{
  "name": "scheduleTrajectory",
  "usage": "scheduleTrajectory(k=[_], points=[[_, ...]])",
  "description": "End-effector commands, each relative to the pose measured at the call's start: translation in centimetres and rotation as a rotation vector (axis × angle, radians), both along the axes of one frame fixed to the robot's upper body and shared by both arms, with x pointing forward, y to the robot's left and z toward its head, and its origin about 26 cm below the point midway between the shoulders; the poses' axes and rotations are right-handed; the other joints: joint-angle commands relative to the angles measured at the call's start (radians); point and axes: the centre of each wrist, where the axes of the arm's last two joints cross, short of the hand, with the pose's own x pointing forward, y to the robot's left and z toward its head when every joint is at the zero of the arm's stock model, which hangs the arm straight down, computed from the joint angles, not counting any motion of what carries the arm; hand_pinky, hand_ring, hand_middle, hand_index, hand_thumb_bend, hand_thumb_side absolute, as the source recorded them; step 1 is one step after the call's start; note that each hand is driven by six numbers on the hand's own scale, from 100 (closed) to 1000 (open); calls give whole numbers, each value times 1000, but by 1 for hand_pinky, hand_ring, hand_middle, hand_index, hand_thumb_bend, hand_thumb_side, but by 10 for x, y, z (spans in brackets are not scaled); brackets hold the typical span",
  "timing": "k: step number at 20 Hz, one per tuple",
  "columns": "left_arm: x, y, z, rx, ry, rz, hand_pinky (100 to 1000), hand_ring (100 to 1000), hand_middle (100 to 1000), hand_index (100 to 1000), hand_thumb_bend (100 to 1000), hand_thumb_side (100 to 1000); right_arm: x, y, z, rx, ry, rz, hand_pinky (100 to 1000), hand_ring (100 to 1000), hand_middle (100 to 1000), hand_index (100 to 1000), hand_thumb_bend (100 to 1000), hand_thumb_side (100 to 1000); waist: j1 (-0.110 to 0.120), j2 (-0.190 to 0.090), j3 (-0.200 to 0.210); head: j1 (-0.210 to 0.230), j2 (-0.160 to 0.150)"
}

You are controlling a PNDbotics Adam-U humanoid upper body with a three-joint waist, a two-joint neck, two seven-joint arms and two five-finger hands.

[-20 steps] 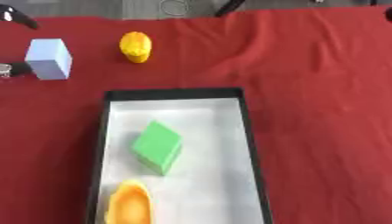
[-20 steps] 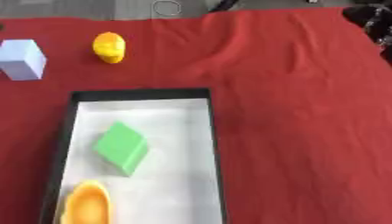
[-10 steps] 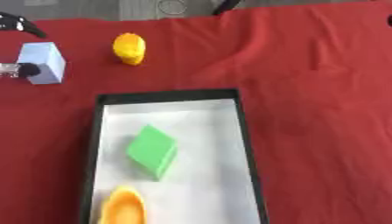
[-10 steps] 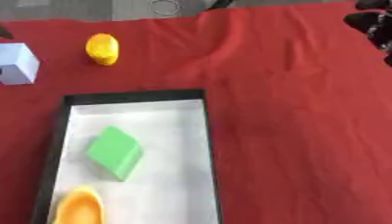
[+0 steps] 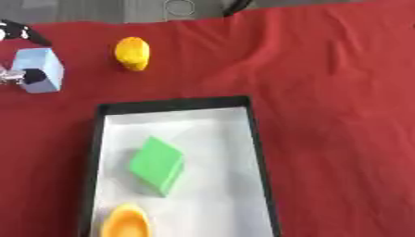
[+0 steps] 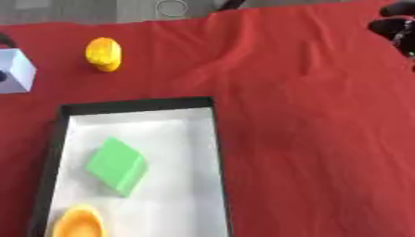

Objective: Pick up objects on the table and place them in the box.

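A light blue block [image 5: 42, 68] stands on the red cloth at the far left. My left hand [image 5: 19, 76] reaches in from the left edge. Its thumb lies against the block's front face, and its fingers [image 5: 21, 33] hang a little behind the block, apart from it. A yellow rounded object [image 5: 132, 53] lies to the right of the block. The black-rimmed box [image 5: 258, 152] with a white floor holds a green block [image 5: 156, 165] and an orange rounded object [image 5: 126, 223]. My right hand [image 6: 395, 24] shows as a dark shape at the upper right edge.
Red cloth [image 5: 332, 115] covers the table, with wrinkles to the right of the box. A grey floor strip with a cable [image 5: 174, 7] runs along the far edge.
My left hand has moved in from the left until its thumb lies on the blue block. The camera has shifted slightly, so the whole picture moved. The right hand stays at the upper right.
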Motion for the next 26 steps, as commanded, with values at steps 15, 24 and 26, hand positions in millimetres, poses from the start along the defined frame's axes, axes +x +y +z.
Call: scheduleTrajectory(k=[15, 24, 26], points=[[-11, 19, 18, 361, 87, -142, 947, 884, 798, 894, 492, 622, 0, 0, 2, -36, -3, -23, 989, 758, 705, 856, 100, 652, 10, 7, -11, 19, -23], [-13, 22, 21, 341, 75, -135, 931, 861, 779, 882, 472, 532, 0, -1, -2, -48, 9, -38, 989, 756, 703, 855, 100, 661, 13, 13, -16, 19, -28], [-15, 21, 27, 311, 54, -155, 932, 855, 775, 883, 449, 529, 0, -1, -3, -50, 11, -42, 989, 755, 702, 855, 100, 661, 12, 12, -14, 19, -22]])
